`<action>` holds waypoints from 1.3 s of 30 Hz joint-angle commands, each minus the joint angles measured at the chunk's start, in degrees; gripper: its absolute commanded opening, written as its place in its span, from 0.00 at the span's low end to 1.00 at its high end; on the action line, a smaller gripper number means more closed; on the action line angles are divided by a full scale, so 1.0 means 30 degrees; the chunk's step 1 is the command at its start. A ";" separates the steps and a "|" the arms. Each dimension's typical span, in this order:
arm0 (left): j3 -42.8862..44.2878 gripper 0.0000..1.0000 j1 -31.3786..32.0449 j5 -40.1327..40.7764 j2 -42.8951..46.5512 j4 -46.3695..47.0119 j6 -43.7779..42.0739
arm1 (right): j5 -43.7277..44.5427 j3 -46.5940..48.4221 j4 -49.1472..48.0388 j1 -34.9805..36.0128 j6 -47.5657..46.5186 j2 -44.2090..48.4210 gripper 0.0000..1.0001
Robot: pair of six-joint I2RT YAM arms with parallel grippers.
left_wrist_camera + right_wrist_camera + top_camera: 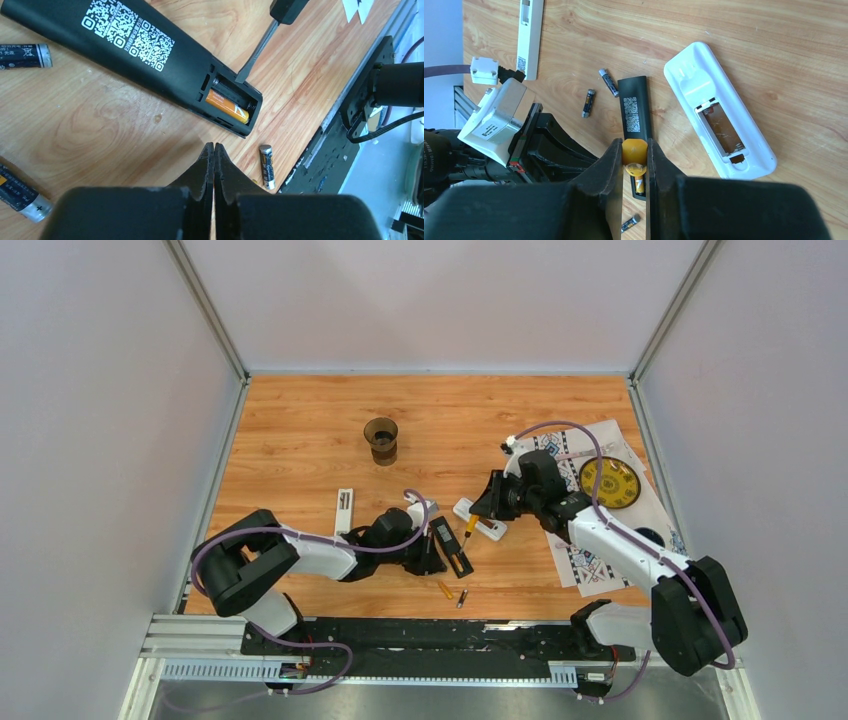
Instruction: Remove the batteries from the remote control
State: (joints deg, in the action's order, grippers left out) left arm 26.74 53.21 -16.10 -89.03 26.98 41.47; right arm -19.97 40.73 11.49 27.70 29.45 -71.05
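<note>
A black remote (pixel 150 55) lies back-up with its compartment open and one orange battery (pixel 227 106) still inside. My right gripper (pixel 634 142) is shut on the yellow-orange handle of a screwdriver (pixel 634 152), and the screwdriver tip (pixel 255 52) sits in the empty slot beside that battery. My left gripper (pixel 214 146) is shut and empty, just off the remote's near edge. Dark grey batteries (pixel 266 166) (pixel 25 55) (pixel 20 192) lie loose on the table. In the top view an orange cell (pixel 445 589) and a dark cell (pixel 462 598) lie in front of the black remote (pixel 452 545).
A white remote (pixel 716 110) with an empty open compartment lies right of the black one. A second white remote lies to the left. A dark cup (pixel 381 438) stands at the back. A yellow disc (pixel 610 483) rests on a patterned mat at right.
</note>
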 commanded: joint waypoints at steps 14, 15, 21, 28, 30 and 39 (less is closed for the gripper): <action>0.1106 0.00 0.0193 0.0326 -0.2285 0.0264 -0.0466 | -0.0961 -0.1272 -0.1952 0.0081 0.0230 -0.1250 0.00; 0.1077 0.00 0.0193 0.0385 -0.2314 0.0264 -0.0494 | -0.0991 -0.1301 -0.1983 0.0082 0.0260 -0.1192 0.00; 0.0959 0.00 0.0193 0.0795 -0.2431 0.0059 -0.0260 | -0.1225 -0.1360 -0.2071 0.0111 0.0436 -0.0549 0.00; 0.0608 0.00 0.0193 0.1761 -0.1701 -0.0876 -0.0025 | -0.0992 -0.1564 -0.2188 0.0199 -0.0235 0.0566 0.00; 0.0491 0.00 0.0193 0.1967 -0.1495 -0.1141 -0.0026 | -0.0845 -0.1681 -0.2217 0.0199 -0.0354 0.0713 0.00; 0.0139 0.00 0.0251 0.2290 -0.0352 -0.2314 -0.0289 | -0.0698 -0.2326 -0.2949 0.0346 -0.0501 0.0625 0.00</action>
State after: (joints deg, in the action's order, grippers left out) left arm 28.67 53.87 -11.99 -91.07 25.58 42.11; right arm -21.87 34.39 6.52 28.32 28.58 -70.32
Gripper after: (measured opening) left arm 0.006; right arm 0.168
